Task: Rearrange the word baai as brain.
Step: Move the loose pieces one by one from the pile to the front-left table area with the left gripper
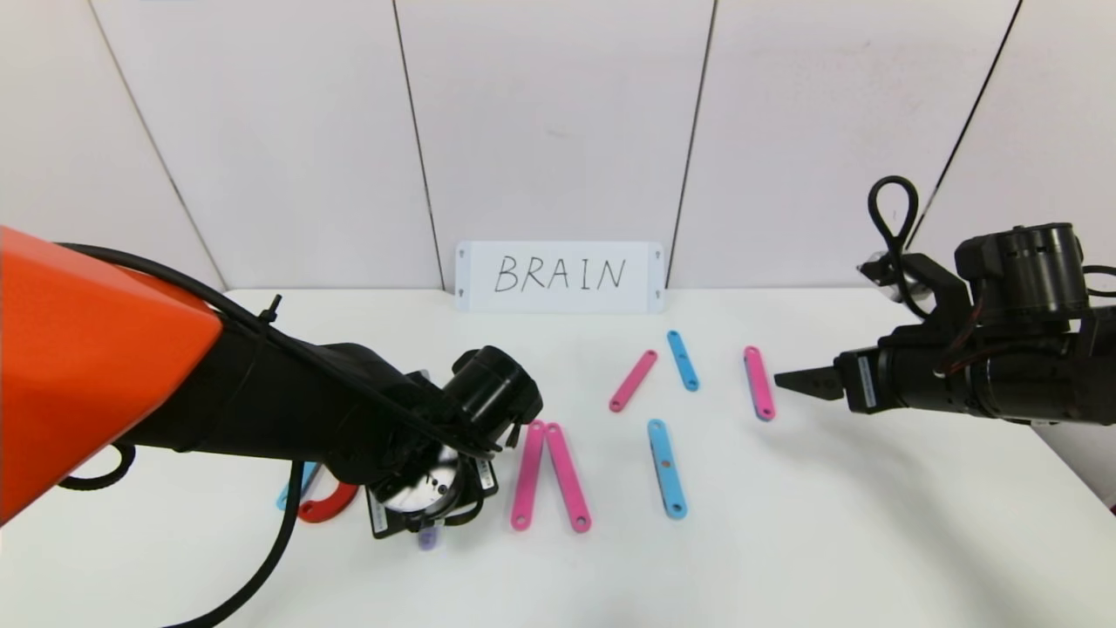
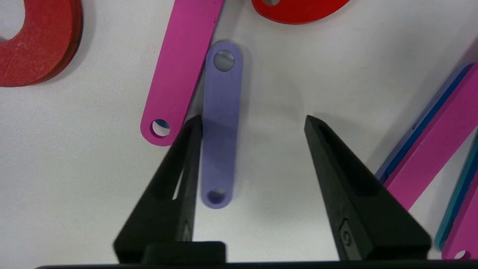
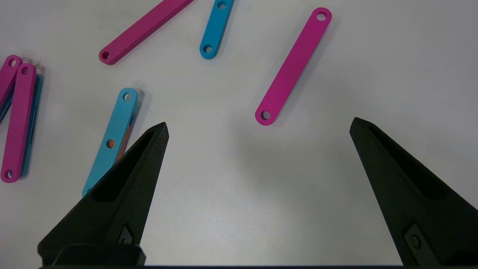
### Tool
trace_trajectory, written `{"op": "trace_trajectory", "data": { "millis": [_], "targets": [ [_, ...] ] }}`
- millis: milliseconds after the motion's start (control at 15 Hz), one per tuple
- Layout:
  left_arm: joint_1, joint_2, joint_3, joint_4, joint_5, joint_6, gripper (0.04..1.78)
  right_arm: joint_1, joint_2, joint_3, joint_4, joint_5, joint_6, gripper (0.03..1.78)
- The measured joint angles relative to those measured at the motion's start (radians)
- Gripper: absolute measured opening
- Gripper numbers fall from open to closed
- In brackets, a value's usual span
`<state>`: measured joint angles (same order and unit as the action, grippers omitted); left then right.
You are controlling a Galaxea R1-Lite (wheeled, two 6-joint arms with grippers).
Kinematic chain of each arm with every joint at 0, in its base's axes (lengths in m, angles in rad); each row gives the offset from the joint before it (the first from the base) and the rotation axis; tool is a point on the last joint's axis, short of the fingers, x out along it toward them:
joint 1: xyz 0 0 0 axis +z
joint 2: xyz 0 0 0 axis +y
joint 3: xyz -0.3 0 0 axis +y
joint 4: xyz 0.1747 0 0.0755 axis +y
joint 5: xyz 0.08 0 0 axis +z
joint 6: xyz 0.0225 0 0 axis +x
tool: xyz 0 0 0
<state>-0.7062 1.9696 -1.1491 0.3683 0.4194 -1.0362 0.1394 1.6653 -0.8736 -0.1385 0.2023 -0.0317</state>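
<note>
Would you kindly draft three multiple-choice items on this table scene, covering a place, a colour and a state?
1. Where does the white card with handwritten BRAIN stand?
A. at the table's far edge, against the wall
B. under the left arm
C. beside the right gripper

2. What colour is the short flat plastic bar between the left gripper fingers?
A. red
B. lilac
C. light blue

3. How is the right gripper?
A. shut on a pink bar
B. shut, empty
C. open, holding nothing

Key: 1 A, the head view shows it at the back wall. 2 B, the left wrist view shows lilac. 3 C, its fingers stand wide apart over bare table.
</note>
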Motion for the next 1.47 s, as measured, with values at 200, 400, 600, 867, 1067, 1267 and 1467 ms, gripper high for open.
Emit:
{"op": "trace_trajectory", "data": {
  "millis": [200, 400, 600, 867, 1067, 1267, 1467],
  "targets": [
    [-0.005, 0.000, -0.006, -0.002, -0.001, 0.001, 1.49, 0.000, 0.000, 0.000, 0.000, 0.000, 0.000, 1.70],
    [-0.007, 0.000, -0.009, -0.002, -0.008, 0.001, 1.71, 0.000, 0.000, 0.000, 0.000, 0.000, 0.000, 1.70],
    [-0.007, 0.000, -0.011, -0.002, -0.021, 0.001, 1.74, 0.000, 0.000, 0.000, 0.000, 0.000, 0.000, 1.70],
    [-0.010, 0.000, -0.014, -0.028, -0.049, 0.001, 1.74, 0.000, 0.000, 0.000, 0.001, 0.000, 0.000, 1.70],
    [-0.009, 0.000, -0.016, -0.044, -0.054, 0.002, 1.74, 0.000, 0.000, 0.000, 0.001, 0.000, 0.000, 1.70],
    [-0.008, 0.003, -0.020, -0.063, -0.057, 0.007, 1.74, 0.000, -0.001, 0.001, 0.001, 0.000, 0.000, 1.70],
    [-0.009, 0.009, -0.030, -0.064, -0.062, 0.007, 1.74, 0.000, -0.001, 0.001, 0.001, 0.000, 0.000, 1.70]
  ]
}}
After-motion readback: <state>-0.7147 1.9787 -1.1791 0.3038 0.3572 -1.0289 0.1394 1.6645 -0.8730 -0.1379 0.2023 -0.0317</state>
